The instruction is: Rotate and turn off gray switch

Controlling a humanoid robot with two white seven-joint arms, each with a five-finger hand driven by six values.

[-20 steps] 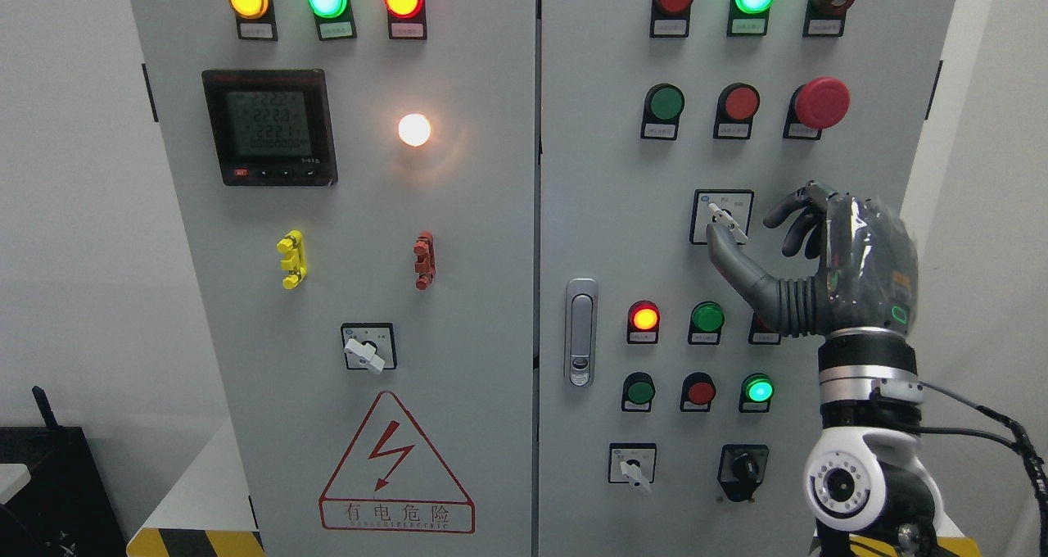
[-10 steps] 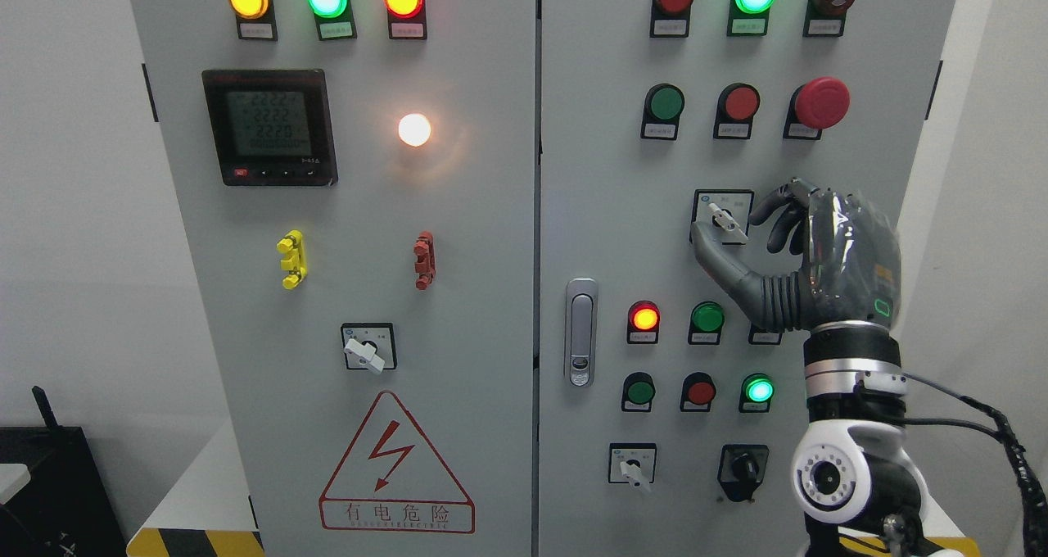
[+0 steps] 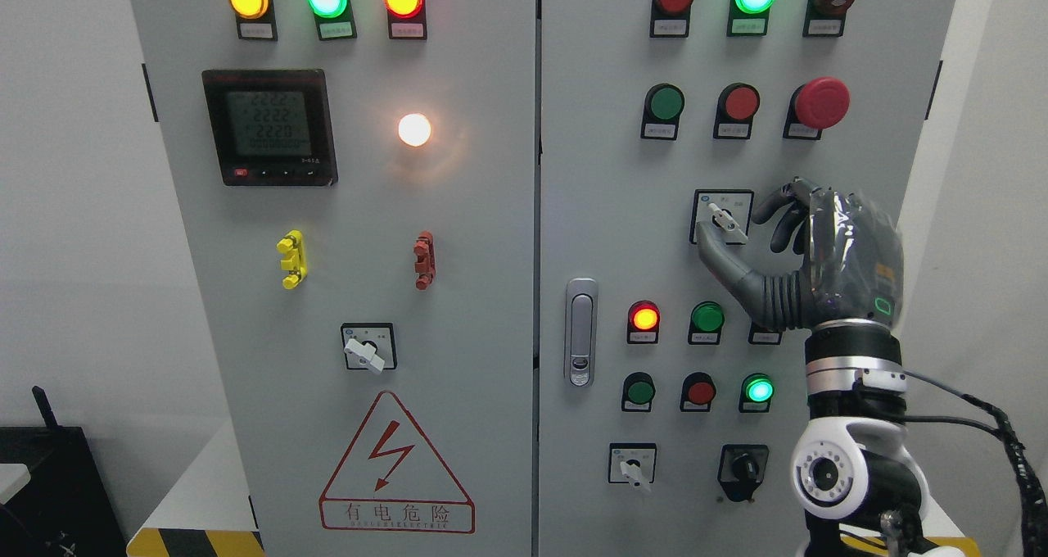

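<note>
Matt grey metal cabinet (image 3: 491, 295), glossy plastic buttons (image 3: 821, 102).

Plain white walls (image 3: 74, 213) stand either side, evenly lit; a black box (image 3: 49, 491) sits low at the left. Beside it, a yellow-and-black striped edge (image 3: 192, 542) runs along the bottom.

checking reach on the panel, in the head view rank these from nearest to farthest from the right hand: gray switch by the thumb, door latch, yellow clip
1. gray switch, just left of the right hand, by its thumb.
2. door latch, lower left, at the right door's edge.
3. yellow clip, far left, on the left door.
</note>
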